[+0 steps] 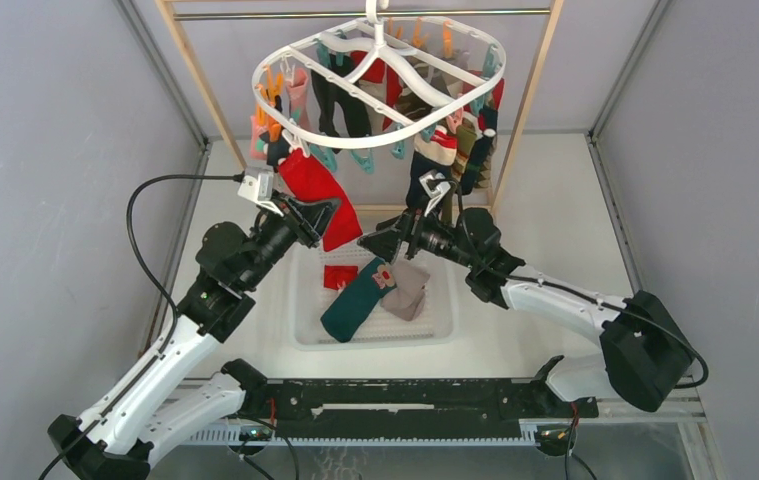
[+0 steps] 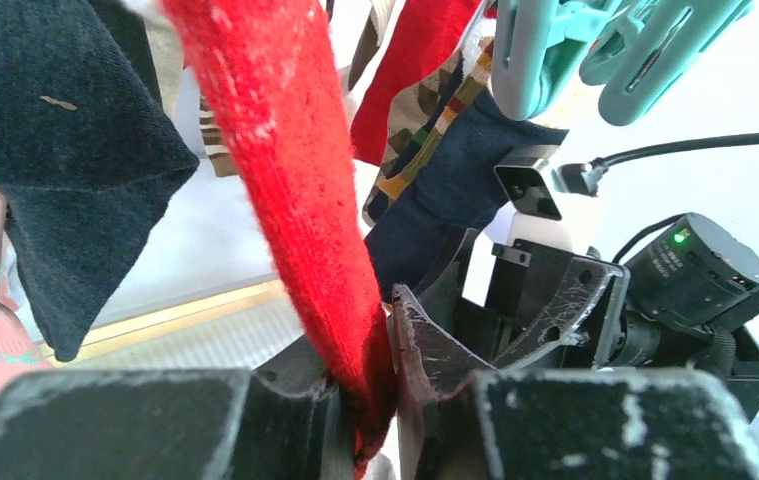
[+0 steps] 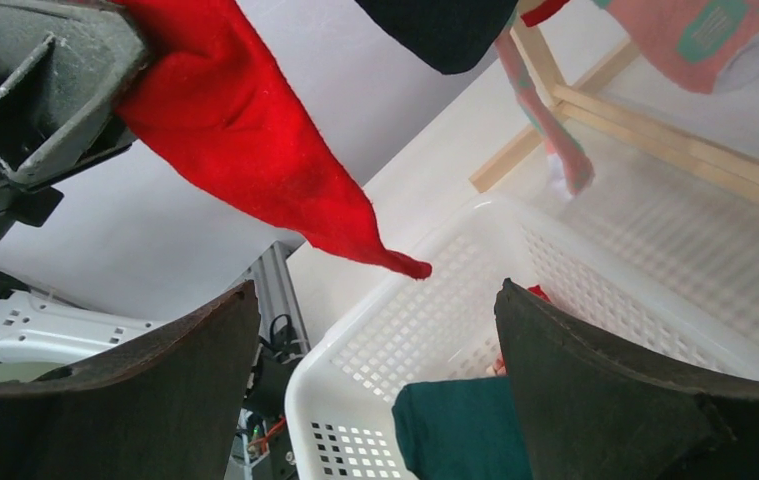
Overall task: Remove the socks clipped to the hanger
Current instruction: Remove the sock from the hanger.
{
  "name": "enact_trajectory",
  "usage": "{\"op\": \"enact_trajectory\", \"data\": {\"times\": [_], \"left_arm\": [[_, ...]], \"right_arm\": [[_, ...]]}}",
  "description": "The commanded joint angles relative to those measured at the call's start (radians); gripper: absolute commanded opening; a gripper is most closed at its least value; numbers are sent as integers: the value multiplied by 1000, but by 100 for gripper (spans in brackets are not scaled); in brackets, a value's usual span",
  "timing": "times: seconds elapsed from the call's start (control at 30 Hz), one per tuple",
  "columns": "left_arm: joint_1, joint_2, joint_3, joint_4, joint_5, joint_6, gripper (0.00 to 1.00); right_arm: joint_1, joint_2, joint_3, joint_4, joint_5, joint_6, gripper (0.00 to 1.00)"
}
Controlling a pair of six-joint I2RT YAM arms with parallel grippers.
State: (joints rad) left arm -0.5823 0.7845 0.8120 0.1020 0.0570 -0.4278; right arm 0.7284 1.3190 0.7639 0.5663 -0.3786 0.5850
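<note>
Left gripper pinches the red sock about midway along, jaws pressed together on the fabric. Sock's top end sits up at the clips on the left rim of the hanger. Hanger hangs from the wooden rack at the far edge of the table. More socks are clipped round its ring, mostly right side and back. Right gripper is spread wide and empty, above the white basket mid-table, just right of the red sock's toe. Basket holds a teal sock, a grey sock.
</note>
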Motion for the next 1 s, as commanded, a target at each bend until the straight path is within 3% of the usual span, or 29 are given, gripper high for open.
{"op": "enact_trajectory", "data": {"times": [0.0,0.73,0.83,0.97], "left_arm": [[4,-11,45,42,24,-27,21],[-6,-1,-8,94,34,-51,20],[-6,-2,-14,92,31,-47,20],[-5,-7,-23,84,19,-40,23]], "right_arm": [[-3,43,34,149,-57,80,93],[20,197,163,262,-95,186,92],[21,209,166,282,-106,198,85],[21,225,166,309,-133,217,66]]}}
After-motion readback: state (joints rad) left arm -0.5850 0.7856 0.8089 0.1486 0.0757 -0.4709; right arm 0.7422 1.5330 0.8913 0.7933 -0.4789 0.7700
